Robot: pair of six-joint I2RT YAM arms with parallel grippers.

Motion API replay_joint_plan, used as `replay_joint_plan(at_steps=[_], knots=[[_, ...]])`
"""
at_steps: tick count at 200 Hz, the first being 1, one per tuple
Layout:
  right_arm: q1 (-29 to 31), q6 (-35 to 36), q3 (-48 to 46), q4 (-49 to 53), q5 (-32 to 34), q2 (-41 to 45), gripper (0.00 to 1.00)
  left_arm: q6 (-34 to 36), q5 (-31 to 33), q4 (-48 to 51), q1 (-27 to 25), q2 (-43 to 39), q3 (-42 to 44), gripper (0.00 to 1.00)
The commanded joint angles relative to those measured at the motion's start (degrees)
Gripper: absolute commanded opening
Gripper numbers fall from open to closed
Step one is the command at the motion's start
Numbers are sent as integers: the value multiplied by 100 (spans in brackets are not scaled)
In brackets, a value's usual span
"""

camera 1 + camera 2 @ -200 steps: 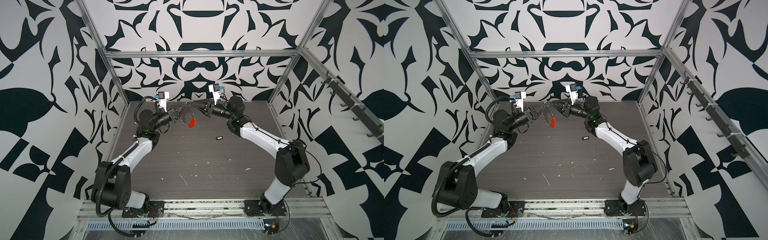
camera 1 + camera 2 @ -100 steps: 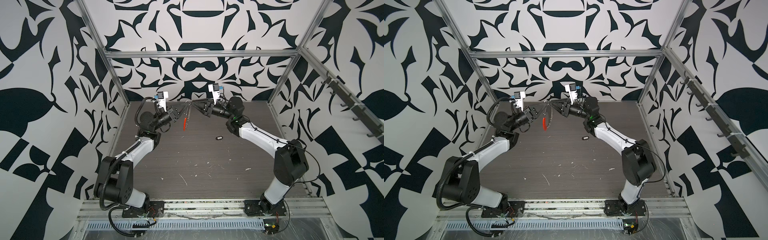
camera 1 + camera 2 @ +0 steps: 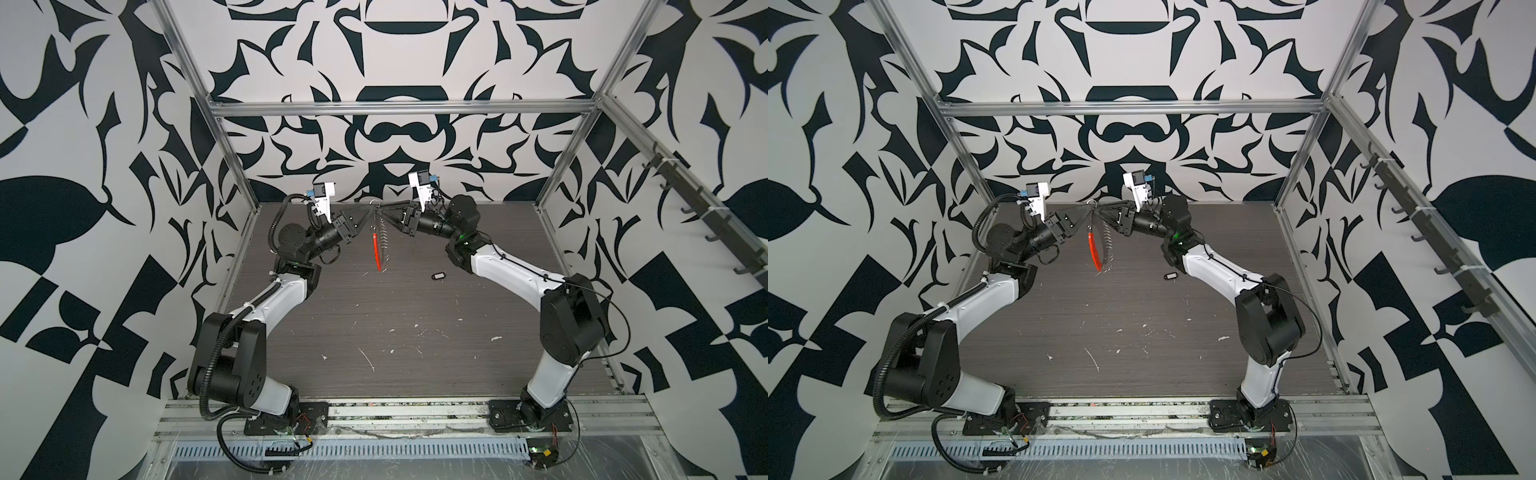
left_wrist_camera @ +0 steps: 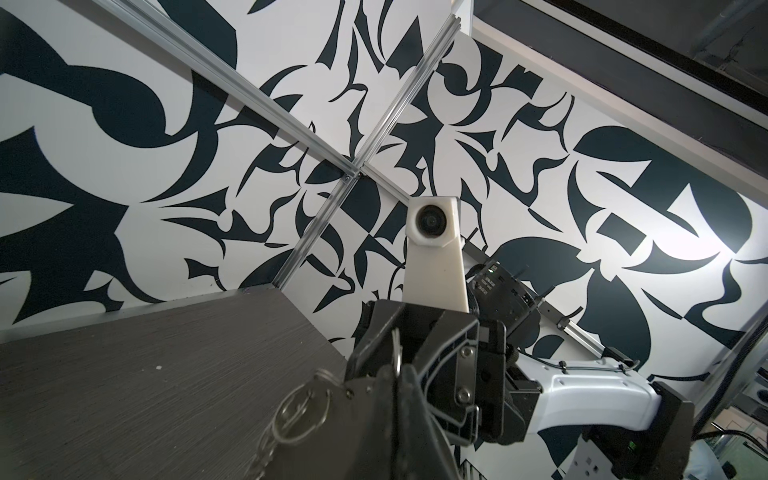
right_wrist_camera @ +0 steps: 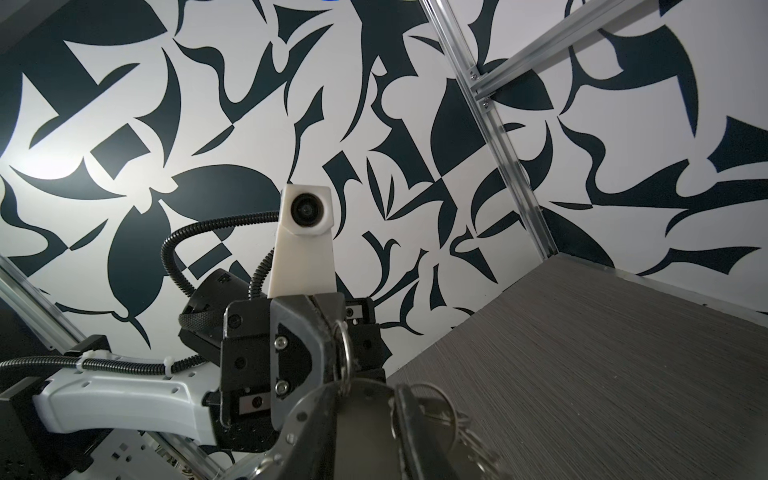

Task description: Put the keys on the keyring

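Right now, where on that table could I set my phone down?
Freest: the wide front-middle of the dark grey wood-grain table, between the two arm bases, bare but for white flecks. Crowded: back centre, where left gripper and right gripper meet at the hanging silver-grey keyring with its orange-red segment; the small black oblong key tag lies beside the right arm.

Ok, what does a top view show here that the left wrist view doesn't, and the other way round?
Only the top view: the black key tag lying on the table, apart from the keyring, whose orange segment hangs below the left gripper. Only the left wrist view: the lens of the right wrist camera head-on, and a small split ring edge-on at the right gripper. Both: the right gripper, the keyring's silver rings, the table.
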State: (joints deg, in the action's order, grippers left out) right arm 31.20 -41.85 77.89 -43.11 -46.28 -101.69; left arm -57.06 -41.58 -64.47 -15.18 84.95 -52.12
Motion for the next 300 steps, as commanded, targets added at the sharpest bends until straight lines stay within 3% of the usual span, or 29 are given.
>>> replay_joint_plan(at_steps=[1,83,130,186,300], knots=[[35,126,262,-225,-69,258,28,-43,-19,-375,-6,31,-46,0],[34,223,324,-75,-76,298,30,-25,-67,-347,-10,45,-34,0],[-112,353,158,90,-18,526,41,40,-65,-268,0,5,-52,0],[-122,288,289,141,-86,505,35,-84,-115,-348,-2,111,-141,0],[-17,27,553,-40,-195,153,37,-113,-158,-295,-9,68,-246,0]])
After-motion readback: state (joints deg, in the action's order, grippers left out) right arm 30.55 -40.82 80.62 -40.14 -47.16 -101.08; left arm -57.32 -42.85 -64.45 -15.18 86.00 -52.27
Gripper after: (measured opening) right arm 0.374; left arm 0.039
